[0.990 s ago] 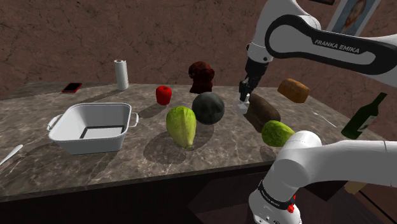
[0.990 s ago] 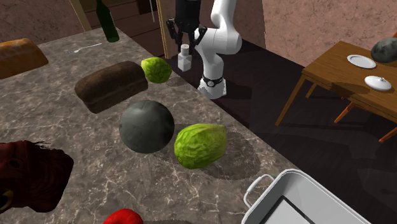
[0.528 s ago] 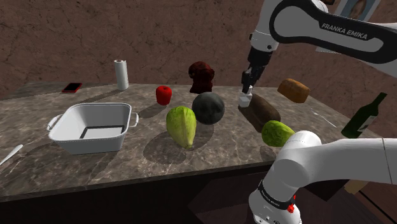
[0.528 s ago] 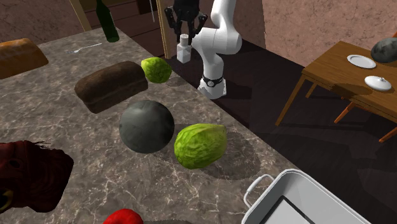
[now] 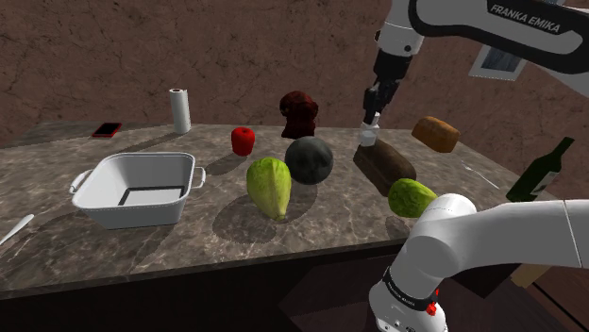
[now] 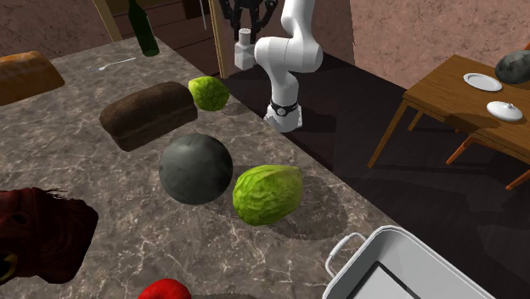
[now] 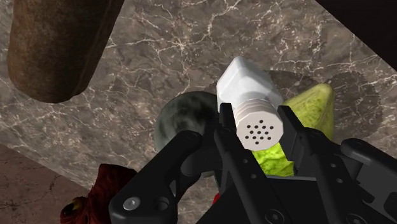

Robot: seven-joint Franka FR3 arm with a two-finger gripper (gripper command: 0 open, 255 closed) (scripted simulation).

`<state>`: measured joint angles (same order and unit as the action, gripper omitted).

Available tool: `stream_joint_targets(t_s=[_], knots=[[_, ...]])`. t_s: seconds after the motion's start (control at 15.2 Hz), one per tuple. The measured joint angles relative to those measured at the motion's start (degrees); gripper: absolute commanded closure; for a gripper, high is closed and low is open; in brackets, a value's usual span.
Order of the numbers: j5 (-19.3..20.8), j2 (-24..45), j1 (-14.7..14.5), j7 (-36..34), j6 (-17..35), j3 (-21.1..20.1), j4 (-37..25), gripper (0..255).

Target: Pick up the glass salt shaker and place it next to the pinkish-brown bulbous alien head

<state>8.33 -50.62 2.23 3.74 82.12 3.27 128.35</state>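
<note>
The counter (image 5: 142,250) I work over is dark grey-brown marble laced with pale veins, and its front face drops into shadow. Behind it, in the shoulder view, rises a mottled brown wall (image 5: 189,47), rough-looking, with a framed picture (image 5: 498,58) hung high towards that view's right. In the second exterior view the floor (image 6: 408,212) beyond the counter's edge is dark and dim. A wooden table (image 6: 442,89) on slanted legs stands at that view's right, bearing white dishes (image 6: 482,81), with a pinkish-brown wall (image 6: 408,25) behind it. Wooden boards (image 6: 174,21) show at the upper left. The light is soft and lays blurred shadows on the marble.
</note>
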Motion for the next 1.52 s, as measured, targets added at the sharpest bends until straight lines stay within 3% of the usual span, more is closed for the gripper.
stream_joint_targets(t_s=[0.4,1.06,1.52], knots=[[0.37,3.55,0.06,1.08,-1.85,0.72,-5.51,255],[2.96,21.26,0.43,9.76,5.03,9.97,-17.75,255],[0.78,35.47,0.83,17.05,7.29,16.48,-30.42,255]])
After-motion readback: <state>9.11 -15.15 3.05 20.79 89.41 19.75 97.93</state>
